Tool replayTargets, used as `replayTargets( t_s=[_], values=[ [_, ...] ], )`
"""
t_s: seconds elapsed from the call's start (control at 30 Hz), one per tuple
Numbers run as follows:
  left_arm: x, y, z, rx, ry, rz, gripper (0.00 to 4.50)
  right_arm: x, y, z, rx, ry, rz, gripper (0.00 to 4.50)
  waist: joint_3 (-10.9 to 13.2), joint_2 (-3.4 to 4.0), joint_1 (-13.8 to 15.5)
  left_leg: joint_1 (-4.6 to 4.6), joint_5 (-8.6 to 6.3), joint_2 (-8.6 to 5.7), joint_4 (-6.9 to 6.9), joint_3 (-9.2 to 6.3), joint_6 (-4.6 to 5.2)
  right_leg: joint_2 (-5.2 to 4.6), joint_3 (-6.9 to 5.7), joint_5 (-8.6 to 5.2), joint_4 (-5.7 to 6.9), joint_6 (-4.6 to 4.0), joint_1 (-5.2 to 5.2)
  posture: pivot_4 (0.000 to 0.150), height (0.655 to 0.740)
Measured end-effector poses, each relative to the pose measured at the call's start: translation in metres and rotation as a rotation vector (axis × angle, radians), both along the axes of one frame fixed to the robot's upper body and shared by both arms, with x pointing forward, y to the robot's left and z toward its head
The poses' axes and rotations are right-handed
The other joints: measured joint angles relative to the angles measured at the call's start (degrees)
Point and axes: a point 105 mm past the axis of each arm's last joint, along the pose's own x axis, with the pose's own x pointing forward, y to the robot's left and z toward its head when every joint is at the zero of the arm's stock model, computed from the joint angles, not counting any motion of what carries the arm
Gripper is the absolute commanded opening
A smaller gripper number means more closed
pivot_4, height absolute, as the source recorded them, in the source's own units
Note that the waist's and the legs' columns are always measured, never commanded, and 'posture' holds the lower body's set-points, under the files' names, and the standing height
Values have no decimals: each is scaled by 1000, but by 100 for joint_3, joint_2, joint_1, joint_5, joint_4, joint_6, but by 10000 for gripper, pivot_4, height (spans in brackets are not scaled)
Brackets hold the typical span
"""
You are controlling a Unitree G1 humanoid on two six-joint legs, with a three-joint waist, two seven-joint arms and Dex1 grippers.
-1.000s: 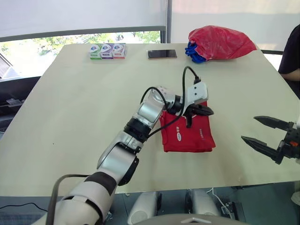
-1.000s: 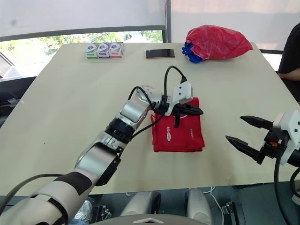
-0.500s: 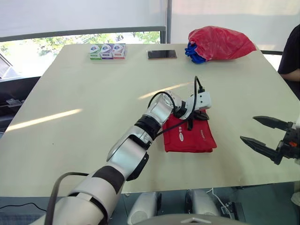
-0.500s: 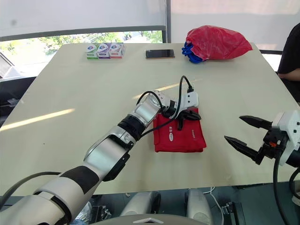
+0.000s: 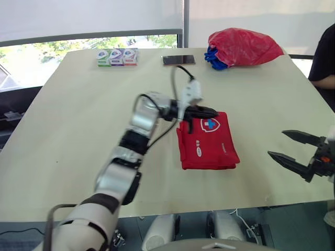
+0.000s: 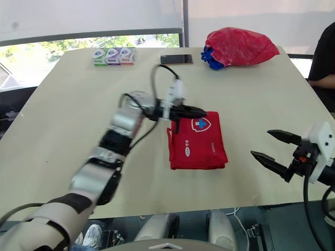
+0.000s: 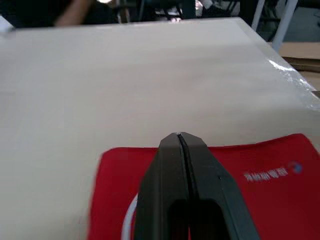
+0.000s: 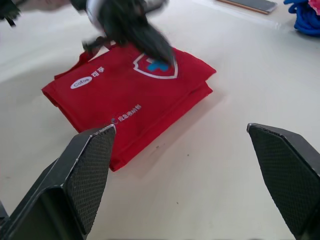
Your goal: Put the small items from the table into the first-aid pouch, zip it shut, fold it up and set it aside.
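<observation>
Left gripper (image 5: 212,111) now above pouch (image 5: 212,147) edge

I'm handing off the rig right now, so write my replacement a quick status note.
Left gripper: shut, empty, over the far edge of the first-aid pouch.
Right gripper: open, empty, by the table's right edge.
Pouch lies folded flat mid-table; zip not visible.
Three small boxes, a phone and a red bag sit along the far edge.
Left: likely setting the pouch aside.

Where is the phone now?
The phone lies at the far edge of the table in the eye views, small boxes to its left, red bag to its right.
</observation>
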Motion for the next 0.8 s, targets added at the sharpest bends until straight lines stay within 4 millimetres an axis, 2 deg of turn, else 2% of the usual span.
replayTargets(
  t_s=[0.03, 0.07, 0.1, 0.23, 0.27, 0.37, 0.4, 0.5, 0.67, 0.73, 0.77, 0.8],
  values=[
    [-6, 36, 9, 6, -15, 4, 5554, 4, 0, -5, 19, 38, -4, 45000, 0, 1, -8, 2, 0, 0, -2, 1, 0, 0, 1, 0, 0, -1, 0, 1500, 7400],
    [-6, 43, 9, 5, -10, 15, 8025, 4, 0, -6, 23, 49, -7, 45000, 0, 2, 21, 0, 0, -1, 0, -2, 0, -1, -2, 0, 0, -1, 1, 1500, 7400],
    [-11, 54, 9, 8, 10, 13, 12597, 7, 2, -9, 24, 71, -6, 45000, 2, 1, 42, -3, 0, -3, 4, -5, 0, -3, -6, 0, -2, -1, 2, 1500, 7400],
    [-31, 76, 13, 4, 74, -27, 26882, 19, 13, -18, 32, 124, 12, 45000, 9, -12, 12, -4, 0, -2, 4, -7, 0, -3, -7, 0, -2, -1, 1, 1500, 7400],
    [-41, 91, 19, 23, 89, -32, 28501, 27, 19, -28, 45, 174, 15, 45000, 12, -10, -19, -3, 0, 1, 1, -6, 0, -1, -6, 0, -2, -2, -2, 1500, 7400],
    [-57, 113, 31, 60, 89, -24, 40391, 39, 35, -38, 62, 228, 48, 45000, 18, 0, -89, -2, 1, 3, -4, -7, -1, -3, -6, -1, -2, -4, -4, 1500, 7400],
    [-59, 115, 33, 63, 87, -24, 44581, 39, 37, -40, 62, 237, 58, 45000, 19, 2, -76, -3, 1, 2, -4, -11, -1, -4, -8, -1, -4, -4, -2, 1500, 7400],
    [-80, 135, 32, 118, 132, -8, 44581, 51, 60, -49, 77, 249, 96, 45000, 20, 0, -110, -4, 0, 1, -5, -10, -1, -5, -6, -1, -7, -3, -2, 1500, 7400],
    [-95, 144, 36, 135, 162, -1, 44581, 68, 71, -66, 104, 327, 72, 45000, 27, -1, -111, -3, 0, -1, -3, -10, 0, -3, -8, 0, -7, -3, -6, 1500, 7400],
    [-104, 142, 48, 116, 162, -8, 44581, 80, 73, -83, 126, 457, 33, 45000, 34, 9, -90, -1, 0, -1, -4, -10, -1, -2, -8, 0, -6, -4, -7, 1500, 7400],
    [-106, 139, 49, 115, 160, -10, 45000, 83, 77, -81, 135, 485, 44, 40002, 32, 6, -125, 1, 0, 0, -5, -9, -1, -1, -7, 0, -4, -4, -5, 1500, 7400],
    [-106, 139, 49, 116, 159, -11, 45000, 83, 78, -81, 135, 488, 46, 39591, 32, 6, -129, 1, 0, 1, -5, -9, -1, 0, -7, 0, -4, -4, -5, 1500, 7400]
  ],
)
